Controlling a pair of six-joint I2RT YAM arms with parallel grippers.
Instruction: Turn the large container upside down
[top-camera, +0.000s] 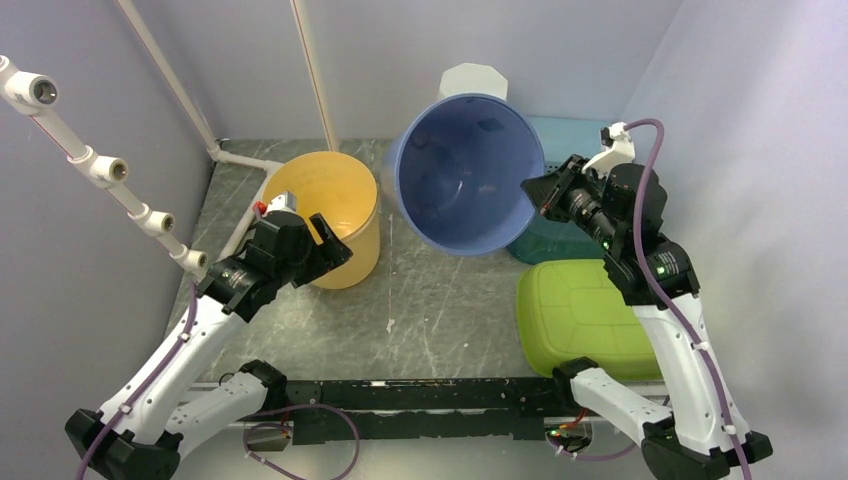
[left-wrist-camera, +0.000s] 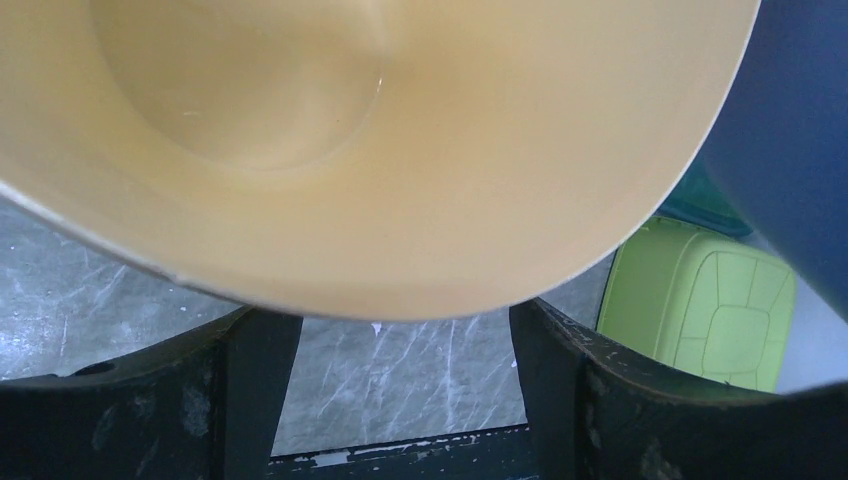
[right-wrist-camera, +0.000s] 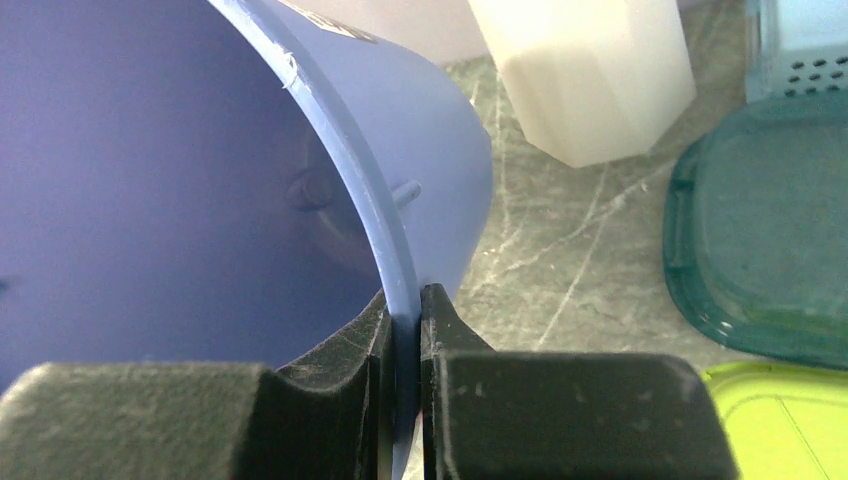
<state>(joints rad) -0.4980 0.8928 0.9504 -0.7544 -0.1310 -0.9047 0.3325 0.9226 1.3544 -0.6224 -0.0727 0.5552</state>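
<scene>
The large container is a blue bucket (top-camera: 460, 175), tipped so that its open mouth faces the camera in the top view. My right gripper (top-camera: 535, 195) is shut on the right side of its rim. In the right wrist view the thin blue rim (right-wrist-camera: 400, 270) runs between the two fingers of that gripper (right-wrist-camera: 403, 305), one inside the bucket and one outside. My left gripper (top-camera: 330, 240) is open at the near rim of a yellow bucket (top-camera: 325, 215). In the left wrist view its fingers stand wide apart under that yellow rim (left-wrist-camera: 400, 290), holding nothing.
A lime green tub (top-camera: 575, 315) lies upside down at the front right. A teal container (top-camera: 560, 240) sits behind it, beside the blue bucket. A white container (top-camera: 472, 80) stands at the back. White pipes (top-camera: 90, 160) cross the left wall.
</scene>
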